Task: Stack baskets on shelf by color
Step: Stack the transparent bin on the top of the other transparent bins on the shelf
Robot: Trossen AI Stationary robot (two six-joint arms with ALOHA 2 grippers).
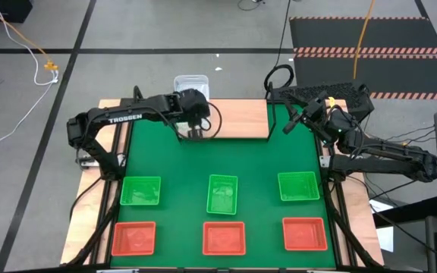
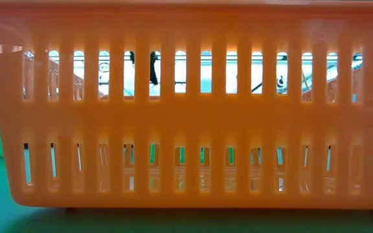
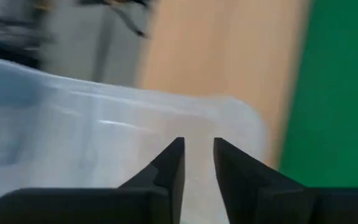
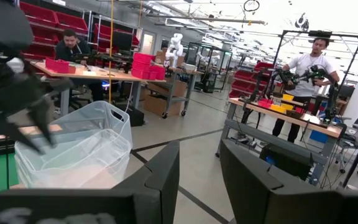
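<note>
Clear baskets stand nested at the left end of the light-brown shelf. They also show in the right wrist view. My left gripper is right over them. In its wrist view the fingers are a narrow gap apart over the clear basket. Three green baskets lie in a row on the green mat, with three red-orange baskets in a row nearer. My right gripper is open and empty at the far right, level with the shelf. My left gripper stands with its fingertips over the clear basket's wall. I cannot tell whether they touch it. Nothing shows between the fingers.
A red-orange basket's slotted wall fills the low view. The shelf's black frame edges the mat's far side. Bare green mat lies between the shelf and the green row. People stand at benches in the room behind.
</note>
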